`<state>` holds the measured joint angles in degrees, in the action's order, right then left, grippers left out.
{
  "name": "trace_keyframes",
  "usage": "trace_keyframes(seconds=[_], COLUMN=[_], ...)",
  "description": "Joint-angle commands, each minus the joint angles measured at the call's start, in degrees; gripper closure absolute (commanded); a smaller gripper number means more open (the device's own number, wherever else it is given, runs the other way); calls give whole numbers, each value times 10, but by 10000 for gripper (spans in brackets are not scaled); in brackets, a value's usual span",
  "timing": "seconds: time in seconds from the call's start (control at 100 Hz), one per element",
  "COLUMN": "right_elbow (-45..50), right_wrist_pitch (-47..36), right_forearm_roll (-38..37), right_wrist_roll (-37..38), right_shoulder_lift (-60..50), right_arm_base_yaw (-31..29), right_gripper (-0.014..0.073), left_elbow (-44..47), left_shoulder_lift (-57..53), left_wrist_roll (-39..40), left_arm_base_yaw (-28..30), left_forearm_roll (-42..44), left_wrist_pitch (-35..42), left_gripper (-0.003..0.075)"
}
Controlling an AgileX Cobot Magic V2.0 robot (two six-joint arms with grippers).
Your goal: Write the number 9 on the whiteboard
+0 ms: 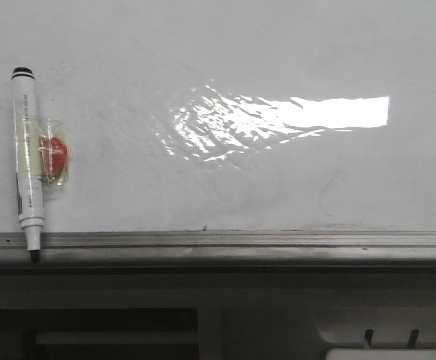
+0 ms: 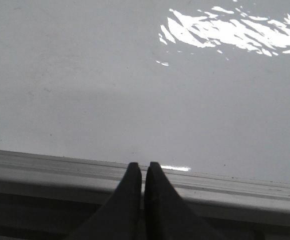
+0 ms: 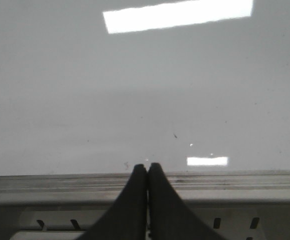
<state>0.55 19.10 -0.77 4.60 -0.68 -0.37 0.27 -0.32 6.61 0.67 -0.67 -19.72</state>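
Note:
The whiteboard (image 1: 278,187) is glossy white with faint smudges and a bright glare patch; no number 9 shows on it. A white marker (image 1: 27,161) with a black tip lies at the board's left, its tip down on the grey lower rail (image 1: 225,241), beside a red thing in clear tape (image 1: 54,154). Neither gripper shows in the front view. My left gripper (image 2: 142,166) is shut and empty over the rail (image 2: 60,167), the board (image 2: 110,90) beyond it. My right gripper (image 3: 147,166) is shut and empty over the rail (image 3: 234,180), facing the board (image 3: 135,90).
Below the rail the front view shows a dark housing with slots (image 1: 112,330) and a light panel edge (image 1: 390,352) at the lower right. The right wrist view shows the same slotted housing (image 3: 55,224) under the rail.

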Motion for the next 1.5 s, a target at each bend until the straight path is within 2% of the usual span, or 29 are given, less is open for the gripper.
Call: trace_keyframes(seconds=[0.0,0.76,0.84,1.09,1.18,1.29,1.41,1.49], right_elbow=[15,15,15,15,15,15,15,15], right_wrist_pitch=[-11,-15,-36,-102,-117,-151,-213,-211], right_forearm_roll=[0,0,0,-4,-11,-1,0,0], right_wrist_roll=[-5,-5,-5,-5,-5,-5,-5,-5], right_shoulder_lift=[-9,-9,-9,-9,-9,-9,-8,-2], right_arm_base_yaw=[-3,-3,-3,-3,-3,-3,-3,-3], right_gripper=[664,664,664,664,664,663,662,663], left_elbow=[23,23,23,23,23,23,23,23], left_shoulder_lift=[-15,-15,-15,-15,-15,-15,-15,-15], left_wrist_roll=[3,3,3,3,1,4,4,4], left_arm_base_yaw=[-4,-4,-4,-4,-2,-2,-2,-2], left_forearm_roll=[0,7,38,32,91,85,94,94], left_wrist_pitch=[26,31,41,88,110,156,158,172], left_gripper=[740,740,740,740,740,741,740,740])
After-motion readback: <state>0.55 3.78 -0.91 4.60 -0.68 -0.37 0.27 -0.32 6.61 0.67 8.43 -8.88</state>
